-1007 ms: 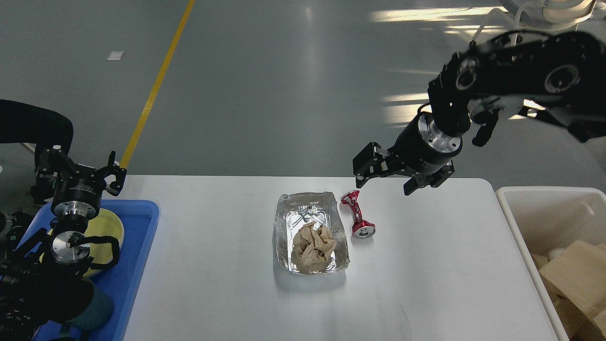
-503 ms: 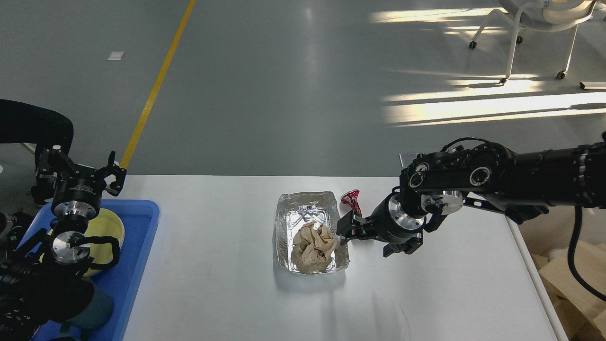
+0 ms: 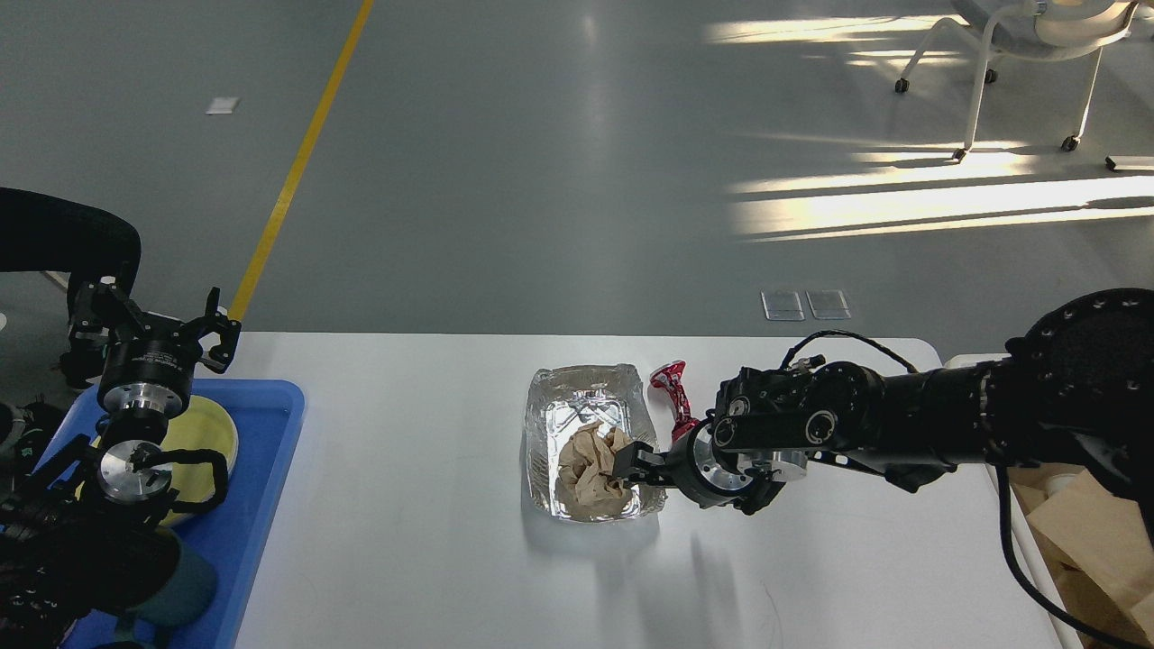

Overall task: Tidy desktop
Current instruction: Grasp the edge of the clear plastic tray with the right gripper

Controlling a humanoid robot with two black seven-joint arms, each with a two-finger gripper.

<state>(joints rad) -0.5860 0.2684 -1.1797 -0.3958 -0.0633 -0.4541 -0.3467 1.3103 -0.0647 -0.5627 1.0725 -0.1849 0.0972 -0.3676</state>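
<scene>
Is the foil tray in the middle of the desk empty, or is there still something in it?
Not empty. The foil tray holds a crumpled brown paper wad in its near half, and the right gripper reaches over its right rim to that wad.

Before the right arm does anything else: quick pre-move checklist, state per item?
1. right gripper at the crumpled paper in the foil tray: ok.
2. Grip on the paper confirmed: not ok, gripper still open.
3. Crushed red can clear of the arm: not ok, the wrist partly covers it.
4. left gripper out of the way above the blue tray: ok.
5. desktop between tray and bin unobstructed: not ok, the right arm and red can are there.
</scene>
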